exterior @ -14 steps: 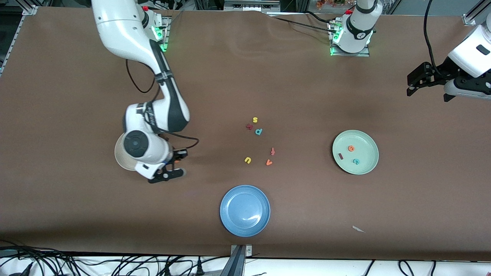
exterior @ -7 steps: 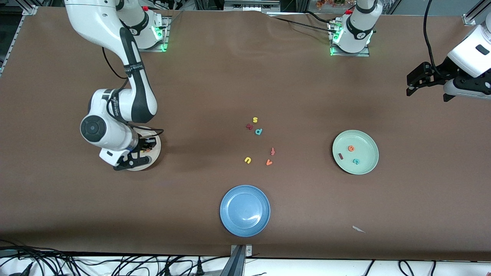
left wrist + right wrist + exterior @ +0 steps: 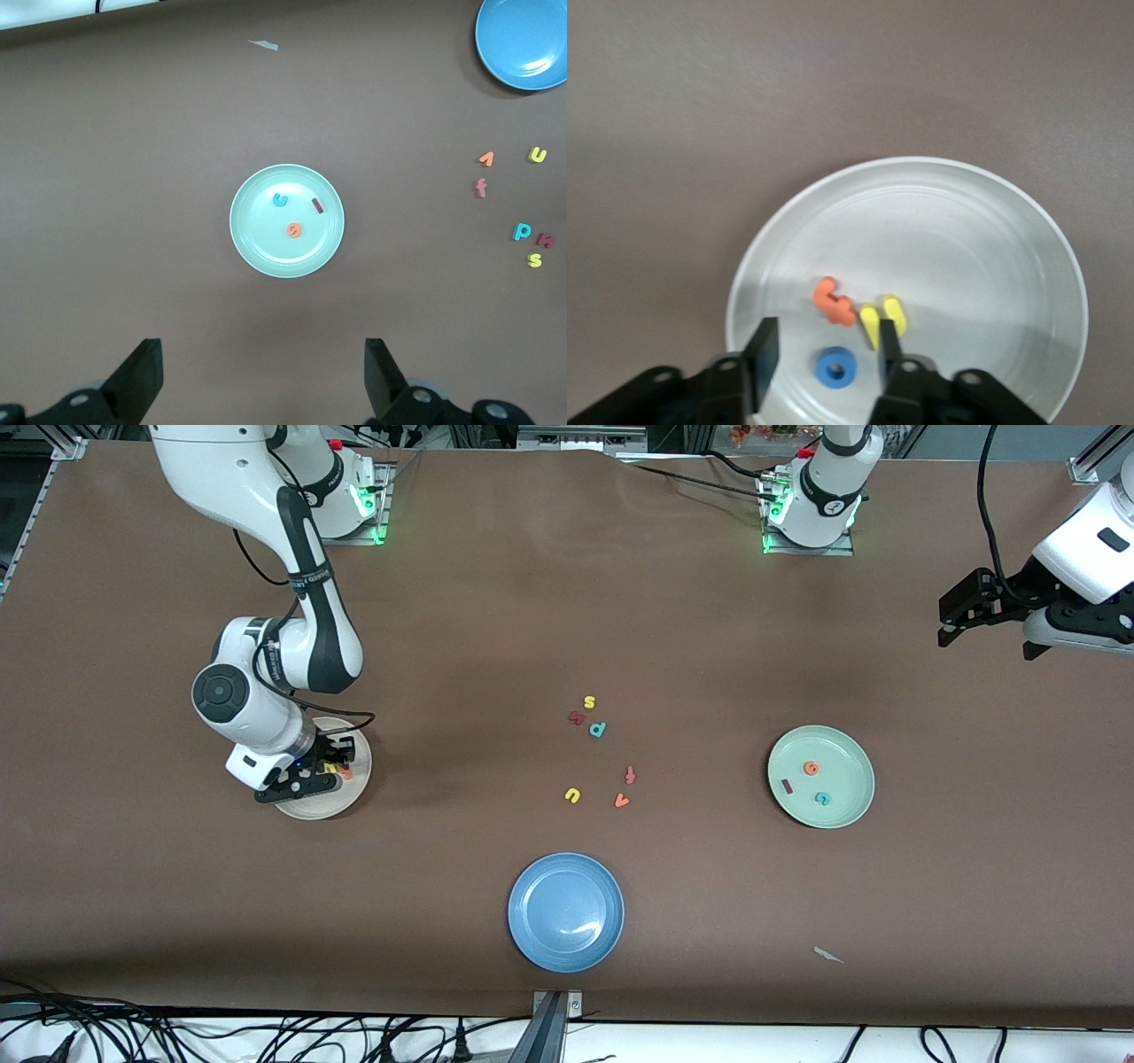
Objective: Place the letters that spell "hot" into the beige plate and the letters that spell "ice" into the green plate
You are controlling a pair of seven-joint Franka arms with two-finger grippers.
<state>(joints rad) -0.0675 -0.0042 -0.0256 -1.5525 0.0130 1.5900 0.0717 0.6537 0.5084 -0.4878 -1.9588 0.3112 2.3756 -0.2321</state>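
My right gripper hangs low over the beige plate, jaws open and holding nothing. A blue o lies flat on the plate between its fingers. An orange t and a yellow h lie on the plate just past the fingertips. In the front view the same gripper covers part of the beige plate. The green plate holds an orange e, a dark red i and a teal c. My left gripper waits open, high over the left arm's end of the table.
A blue plate sits near the front camera's edge. Loose letters lie mid-table: yellow s, dark red n, teal p, red f, yellow u, orange v. A paper scrap lies near the front edge.
My right arm swung from beside the beige plate to over it, and its jaws went from shut to open. The left arm has not moved.
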